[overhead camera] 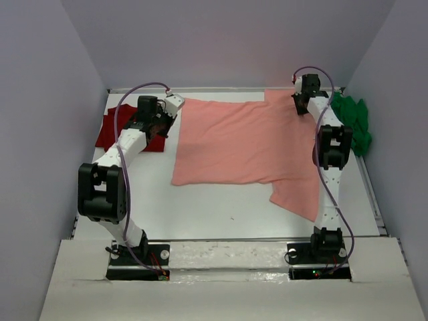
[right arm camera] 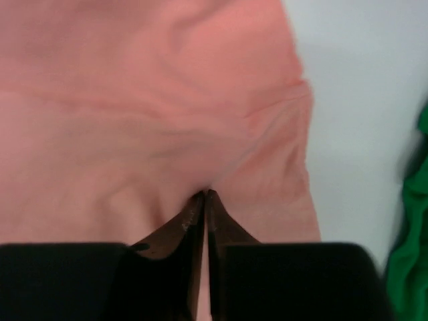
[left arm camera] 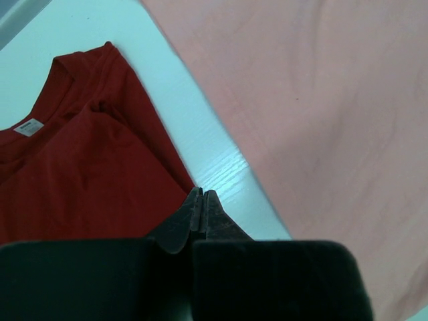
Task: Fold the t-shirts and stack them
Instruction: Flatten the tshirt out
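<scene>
The left claw (overhead camera: 175, 103), seen from the top camera, sits at the far left corner of the salmon-pink t-shirt (overhead camera: 241, 140), and from this height I cannot tell how its jaws stand. The right claw (overhead camera: 301, 101) is at the far right corner of the same shirt, by its far sleeve. The salmon-pink t-shirt lies spread across the middle of the white worktop (overhead camera: 221, 214), mostly flat, with its other sleeve trailing toward the near right. The dark red t-shirt (overhead camera: 110, 130) lies at the far left, partly hidden under the left arm. The green t-shirt (overhead camera: 354, 124) is bunched in a heap at the far right edge, apart from the pink one.

In the left wrist view the left claw (left arm camera: 202, 195) has its jaws pressed together with nothing visible between them. The tips hang over a bare strip of worktop (left arm camera: 221, 170), which separates the dark red t-shirt (left arm camera: 80, 180) from the salmon-pink t-shirt (left arm camera: 321, 120). A small white neck label (left arm camera: 29, 127) shows at the red shirt's collar.

In the right wrist view the right claw (right arm camera: 206, 195) is closed on the salmon-pink t-shirt (right arm camera: 134, 100), and folds in the cloth run in toward its tips. Bare worktop (right arm camera: 361, 100) lies to the right, with a blurred edge of the green t-shirt (right arm camera: 411, 267) beyond it.
</scene>
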{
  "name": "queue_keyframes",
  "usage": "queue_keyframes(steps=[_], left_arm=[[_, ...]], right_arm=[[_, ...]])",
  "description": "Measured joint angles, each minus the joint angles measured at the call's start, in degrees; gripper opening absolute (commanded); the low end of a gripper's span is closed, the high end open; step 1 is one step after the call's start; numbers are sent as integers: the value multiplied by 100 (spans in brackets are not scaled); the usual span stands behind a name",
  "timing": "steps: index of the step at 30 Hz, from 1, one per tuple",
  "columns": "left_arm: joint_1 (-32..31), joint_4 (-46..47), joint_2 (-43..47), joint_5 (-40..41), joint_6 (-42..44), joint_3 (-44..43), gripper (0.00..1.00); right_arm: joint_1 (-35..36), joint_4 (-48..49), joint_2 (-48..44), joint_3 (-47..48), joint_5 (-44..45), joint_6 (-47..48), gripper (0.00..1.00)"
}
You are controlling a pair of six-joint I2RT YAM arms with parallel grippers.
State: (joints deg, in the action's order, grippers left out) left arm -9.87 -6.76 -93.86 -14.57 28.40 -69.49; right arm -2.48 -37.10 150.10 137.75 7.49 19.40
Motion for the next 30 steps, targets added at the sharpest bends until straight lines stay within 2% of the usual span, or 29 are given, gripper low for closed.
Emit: queue_keyframes(steps=[1, 2, 3, 4, 6, 10, 11, 13, 14, 15, 17, 18, 20, 23, 24, 26, 28, 30], left_arm=[[55, -11, 24, -9, 2, 17, 4], [87, -17, 52, -17, 4, 44, 15], [116, -42, 103, -17, 9, 72, 16], [146, -39, 175, -20, 15, 109, 17], [181, -39, 393, -68, 24, 201, 23], [186, -22, 815, -291, 63, 343, 32], [186, -35, 890, -341, 92, 354, 32], [184, -42, 944, -549, 122, 354, 29], [186, -83, 944, -643, 146, 354, 27], [186, -127, 938, -713, 162, 367, 27], [184, -188, 935, -970, 240, 518, 29], [184, -199, 927, -1104, 291, 645, 34], [184, -214, 903, -1290, 365, 892, 34], [164, -264, 673, -1521, 476, 1005, 18], [160, -223, 529, -1572, 507, 977, 8], [155, -267, 256, -1646, 538, 811, 0], [138, -297, -125, -1703, 564, 461, 0], [92, -306, -763, -1687, 555, -247, 0]], right_arm=[[37, 212, -232, -411, -57, 33, 39], [68, 286, -422, -776, -116, 39, 49], [83, 297, -662, -1073, -177, 11, 62], [109, 385, -1051, -1580, -247, 24, 82], [146, 376, -1742, -2267, -330, 68, 89], [186, 468, -3650, -3386, -214, 101, 89], [181, 570, -4148, -3635, -166, 111, 85], [177, 804, -5302, -4319, 39, 153, 67], [177, 866, -5864, -4693, 116, 149, 55], [177, 881, -6347, -5047, 205, 155, 31], [170, 938, -7143, -5652, 345, 160, 11], [170, 1008, -7567, -6107, 415, 107, 0], [170, 782, -8334, -6966, 479, 26, 0], [170, 476, -8926, -7788, 389, -57, 0], [166, 341, -9141, -8087, 275, -94, 0], [85, 146, -9433, -8448, -26, -81, 0], [-70, -7, -9750, -8690, -302, -81, 0], [-192, -111, -9914, -8688, -452, -94, 0]])
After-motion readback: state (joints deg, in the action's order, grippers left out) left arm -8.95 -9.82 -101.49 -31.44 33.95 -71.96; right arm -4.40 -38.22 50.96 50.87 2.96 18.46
